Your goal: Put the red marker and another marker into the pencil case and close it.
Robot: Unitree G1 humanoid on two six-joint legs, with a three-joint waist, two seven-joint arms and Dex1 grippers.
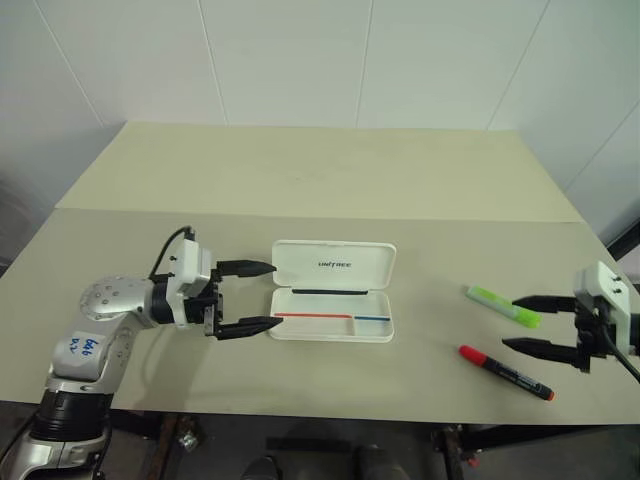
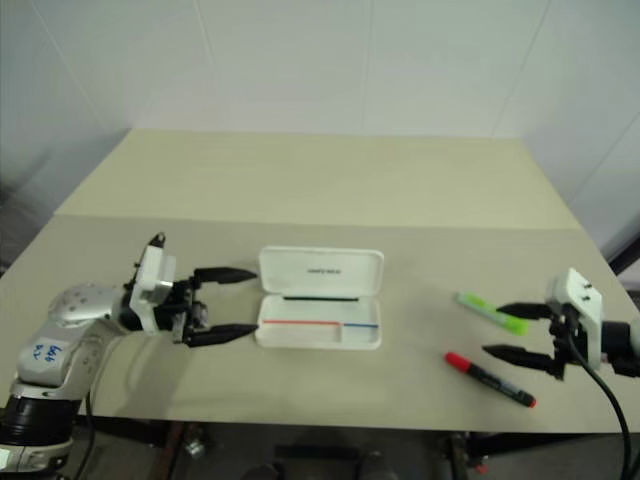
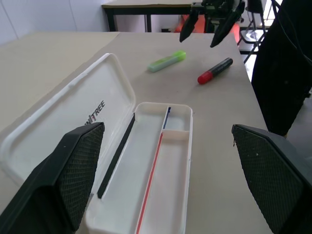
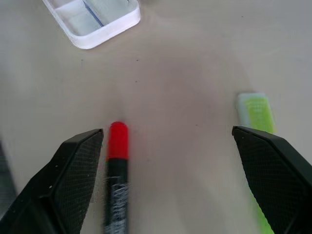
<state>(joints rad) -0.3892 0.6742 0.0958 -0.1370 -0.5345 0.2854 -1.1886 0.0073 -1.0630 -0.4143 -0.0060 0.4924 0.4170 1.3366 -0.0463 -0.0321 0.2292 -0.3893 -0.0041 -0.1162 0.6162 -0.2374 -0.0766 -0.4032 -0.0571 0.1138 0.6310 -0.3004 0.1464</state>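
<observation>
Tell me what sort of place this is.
Probably a robot test room or lab: a plain beige worktable against bare white panelled walls, with another table and cabling behind in the left wrist view.

Bright, even light; faint shadows; right wrist view blurred up close.

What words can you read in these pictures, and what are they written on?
"UNITREE" on the inside of the open lid of the pencil case.
Blue handwriting on a sticker on the left arm: too unclear to read.
White print on the red marker's black barrel: too small to read.
</observation>
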